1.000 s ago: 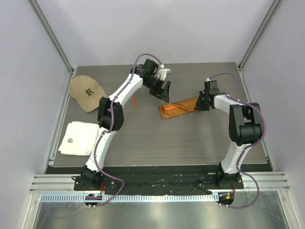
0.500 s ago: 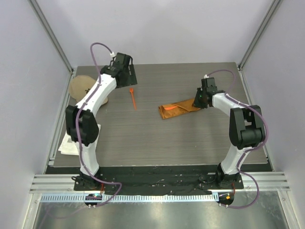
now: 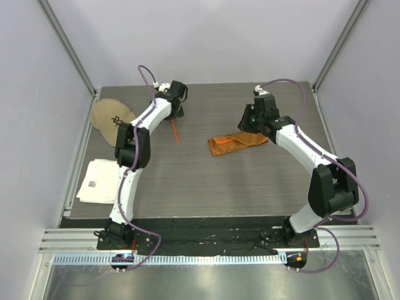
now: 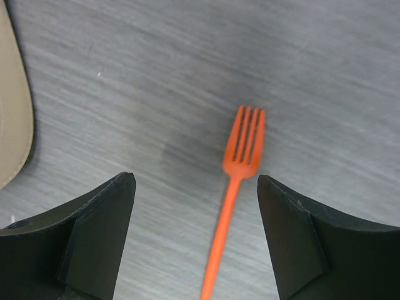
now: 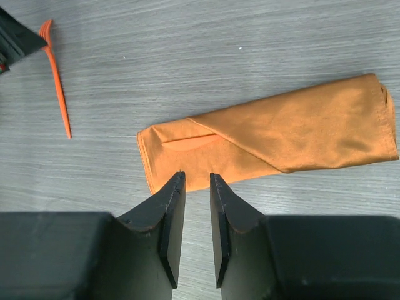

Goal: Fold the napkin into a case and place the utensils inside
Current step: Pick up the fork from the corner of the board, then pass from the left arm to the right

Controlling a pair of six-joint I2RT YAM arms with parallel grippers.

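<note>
Dark grey wood-grain table (image 3: 206, 181) between pale walls formed the work surface. Left gripper (image 4: 195, 181) was spread wide and empty, poised over the loose bright-orange plastic fork (image 4: 242, 164). The fork's long axis ran between the two fingers, tines pointing away from the wrist, so closure would fall across the handle. The left arm was the nearer. Right gripper (image 5: 197, 178) jaws stood narrowly parted, gripping nothing, above the rust-orange folded cloth case (image 5: 281, 131), mid-table and well apart from the fork. Emblem on the tan cap (image 3: 112, 115) and tag on the white towel (image 3: 100, 181) were too small to read.
</note>
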